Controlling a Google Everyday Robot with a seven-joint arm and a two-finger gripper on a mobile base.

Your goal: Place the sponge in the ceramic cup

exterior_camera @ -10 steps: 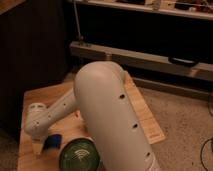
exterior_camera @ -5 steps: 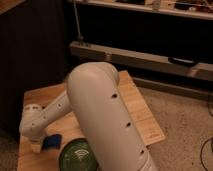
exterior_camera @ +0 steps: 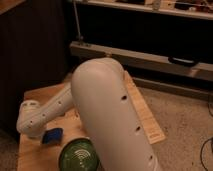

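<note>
The blue sponge is in my gripper just above the wooden table near its front left. My white arm fills the middle of the camera view, with its forearm reaching down to the left. My gripper is at that end, closed on the sponge and low over the table. The ceramic cup is hidden from view.
A green glassy bowl stands at the table's front edge, right of the sponge. Behind the table runs a dark shelf unit with a pale rail. A dark panel stands at the left, and speckled floor lies at the right.
The arm's wrist end has shifted slightly left and higher with the sponge. The sponge has been lifted off the table.
</note>
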